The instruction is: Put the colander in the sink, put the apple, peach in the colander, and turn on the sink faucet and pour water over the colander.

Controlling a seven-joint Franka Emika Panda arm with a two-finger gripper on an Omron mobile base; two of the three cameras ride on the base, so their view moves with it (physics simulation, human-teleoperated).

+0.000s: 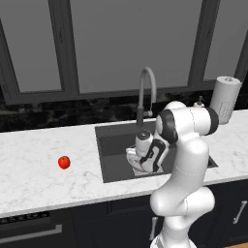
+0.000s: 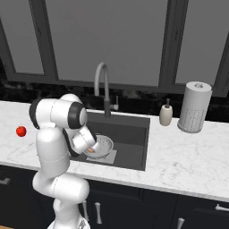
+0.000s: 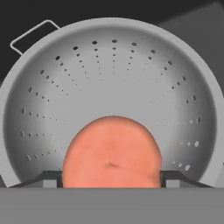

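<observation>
The silvery colander [image 3: 113,74] sits in the dark sink [image 2: 134,129], its mesh bowl wide open below my hand. My gripper [image 3: 111,179] hangs just over the bowl, shut on the pale orange-pink peach [image 3: 111,153], with a finger tip pressed against each side of it. From the right base view the peach [image 2: 91,151] shows at the colander's [image 2: 105,145] near rim, under the gripper [image 2: 89,147]. The red apple [image 1: 64,162] lies on the white counter left of the sink [image 1: 111,145]. The grey gooseneck faucet [image 1: 147,92] arches over the basin's back edge.
A white soap dispenser [image 2: 166,114] and a paper towel roll [image 2: 194,107] stand on the counter right of the sink. Dark window frames and a black backsplash run behind. My own arm blocks much of the basin in the left base view.
</observation>
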